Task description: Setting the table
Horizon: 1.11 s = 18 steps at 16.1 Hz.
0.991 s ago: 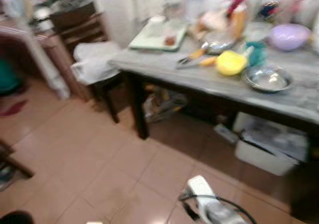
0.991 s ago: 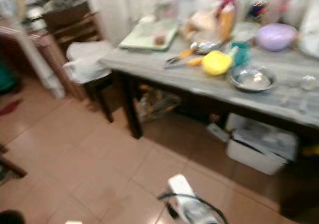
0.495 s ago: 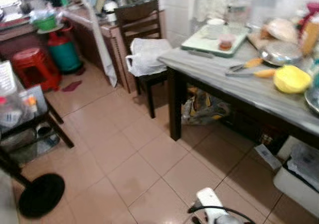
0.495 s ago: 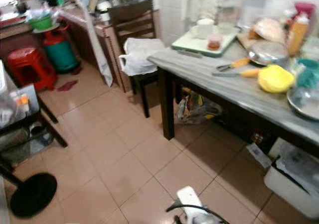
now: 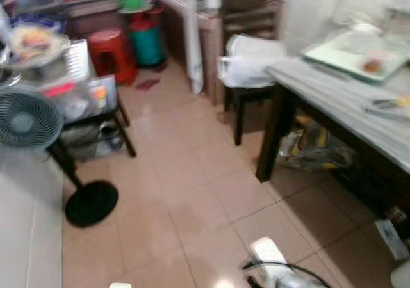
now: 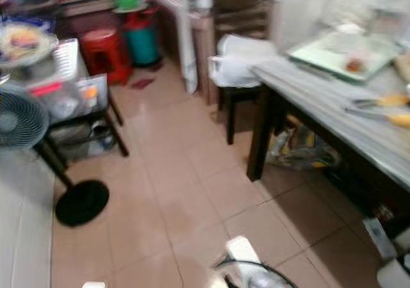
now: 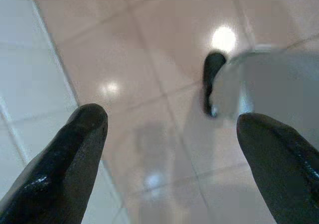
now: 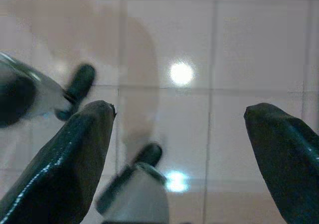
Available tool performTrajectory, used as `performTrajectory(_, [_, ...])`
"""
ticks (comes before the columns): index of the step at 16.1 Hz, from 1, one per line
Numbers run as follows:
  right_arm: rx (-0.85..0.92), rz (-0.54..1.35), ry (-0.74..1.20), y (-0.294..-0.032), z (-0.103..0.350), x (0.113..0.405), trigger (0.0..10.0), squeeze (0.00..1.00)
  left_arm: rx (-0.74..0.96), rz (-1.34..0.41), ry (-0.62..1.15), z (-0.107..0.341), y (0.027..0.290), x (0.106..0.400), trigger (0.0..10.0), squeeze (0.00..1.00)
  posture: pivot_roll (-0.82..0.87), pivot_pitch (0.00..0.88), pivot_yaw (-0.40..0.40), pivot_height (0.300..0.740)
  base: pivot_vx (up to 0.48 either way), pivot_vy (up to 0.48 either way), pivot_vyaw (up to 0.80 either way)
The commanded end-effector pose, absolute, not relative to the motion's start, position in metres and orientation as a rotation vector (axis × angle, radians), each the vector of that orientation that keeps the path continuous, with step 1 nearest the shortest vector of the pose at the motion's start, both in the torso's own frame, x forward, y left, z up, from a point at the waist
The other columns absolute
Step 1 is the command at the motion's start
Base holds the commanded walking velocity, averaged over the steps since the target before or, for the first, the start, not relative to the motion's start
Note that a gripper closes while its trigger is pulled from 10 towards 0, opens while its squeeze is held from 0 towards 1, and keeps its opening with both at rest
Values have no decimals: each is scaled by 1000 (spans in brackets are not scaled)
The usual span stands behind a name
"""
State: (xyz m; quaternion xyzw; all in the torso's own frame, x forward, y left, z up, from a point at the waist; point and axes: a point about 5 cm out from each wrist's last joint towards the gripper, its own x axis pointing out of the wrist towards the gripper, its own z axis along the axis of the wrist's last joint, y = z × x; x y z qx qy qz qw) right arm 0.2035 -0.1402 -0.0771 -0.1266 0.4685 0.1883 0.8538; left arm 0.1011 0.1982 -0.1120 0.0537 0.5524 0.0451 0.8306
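Table (image 5: 333, 99) well beyond idle tools

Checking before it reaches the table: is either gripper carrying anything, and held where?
Nothing is held. The left gripper and right gripper both hang open over the tiled floor.
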Motion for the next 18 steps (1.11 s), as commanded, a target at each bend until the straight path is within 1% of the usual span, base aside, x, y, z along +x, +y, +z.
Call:
performTrajectory(1, [-260,392,996,-143,-78,201,10000,0,117,89,1141,-109,197,112,10000,0,-84,0,61,740,0,0,800])
performTrajectory(8, [-296,436,998,-138,-80,199,10000,0,93,124,1159,-110,197,109,10000,0,-45,0,33,740,0,0,800])
performTrajectory(13, [-295,444,998,-134,-80,197,10000,0,90,131,1163,-111,197,108,10000,0,-45,0,32,740,0,0,800])
performTrajectory(16, [-257,401,1004,-138,-80,198,10000,0,105,129,1150,-110,197,109,10000,0,-53,0,36,740,0,0,763])
performTrajectory(17, [-221,363,1006,-140,-80,198,10000,0,102,126,1141,-110,197,110,10000,0,-53,0,36,740,0,0,0])
performTrajectory(18, [-166,307,1007,-143,-80,199,10000,0,64,119,1124,-110,195,110,10000,0,-53,0,36,740,0,0,0])
